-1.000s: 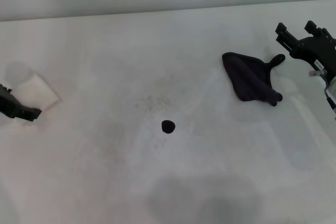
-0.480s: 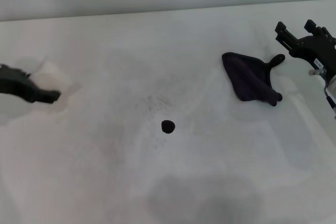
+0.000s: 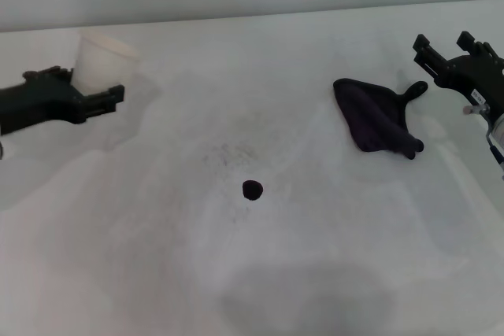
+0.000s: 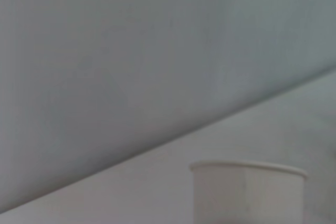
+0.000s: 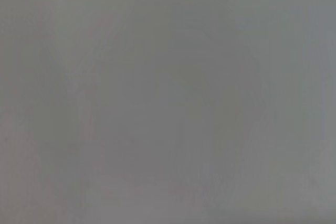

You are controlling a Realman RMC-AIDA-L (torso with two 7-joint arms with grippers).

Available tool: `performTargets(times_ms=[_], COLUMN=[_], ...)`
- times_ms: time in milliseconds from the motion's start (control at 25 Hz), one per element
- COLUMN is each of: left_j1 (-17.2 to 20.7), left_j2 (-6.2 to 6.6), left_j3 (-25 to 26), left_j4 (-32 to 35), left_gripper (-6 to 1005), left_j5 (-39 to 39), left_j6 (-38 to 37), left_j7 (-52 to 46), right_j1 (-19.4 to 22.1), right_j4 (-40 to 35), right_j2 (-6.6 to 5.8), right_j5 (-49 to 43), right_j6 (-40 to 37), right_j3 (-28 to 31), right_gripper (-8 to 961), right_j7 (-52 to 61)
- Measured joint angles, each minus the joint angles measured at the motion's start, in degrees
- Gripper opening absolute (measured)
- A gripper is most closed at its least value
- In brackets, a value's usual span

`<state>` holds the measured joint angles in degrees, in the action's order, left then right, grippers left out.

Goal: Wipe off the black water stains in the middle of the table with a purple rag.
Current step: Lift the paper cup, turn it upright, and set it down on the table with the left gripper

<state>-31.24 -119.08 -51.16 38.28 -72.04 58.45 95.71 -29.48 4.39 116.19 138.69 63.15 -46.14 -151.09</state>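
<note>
Purple rag [image 3: 376, 114]: long axis diagonal, loop tab toward right gripper [image 3: 446, 42], fingers spread. Black water stains [image 3: 252, 190]: mid-table [image 3: 157, 234], unobstructed. Left gripper [image 3: 106, 100]: pinching white cup [image 3: 101, 61].

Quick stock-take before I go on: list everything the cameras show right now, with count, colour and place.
black water stains: one small round black blot, middle of the table, uncovered.
purple rag: one, dark purple, crumpled on the table's right side, apart from the blot.
cup: one, white, far left, above the left hand.
table: one, white with faint grey smudges.
left hand: black, at the far left by the cup.
right hand: black, at the right edge beyond the rag, not touching it.
</note>
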Motion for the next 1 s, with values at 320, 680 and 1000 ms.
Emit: performTargets(times_ms=[320,680,1000], left_j1=[0.99,-0.01,0.4], left_j2=[-0.2,-0.82,-1.16], left_j3=[0.04,0.22,0.64], left_j4=[-20.8,-38.31,-40.61], left_gripper=[775,774,776], left_j5=[-27.42,-49.12,-49.36], left_j6=[-1.13,-1.31,-1.02], left_j7=[35.77,61.26,61.67], right_j1=[-0.3,-0.79,-1.82], right_j4=[0.0,0.08,0.23], right_j2=[0.0,0.0,0.0], right_j5=[0.0,0.08,0.13], right_j6=[-0.06,-0.49,-2.28], right_j3=[0.0,0.0,0.0], right_gripper=[824,821,819], right_j7=[0.0,0.0,0.0])
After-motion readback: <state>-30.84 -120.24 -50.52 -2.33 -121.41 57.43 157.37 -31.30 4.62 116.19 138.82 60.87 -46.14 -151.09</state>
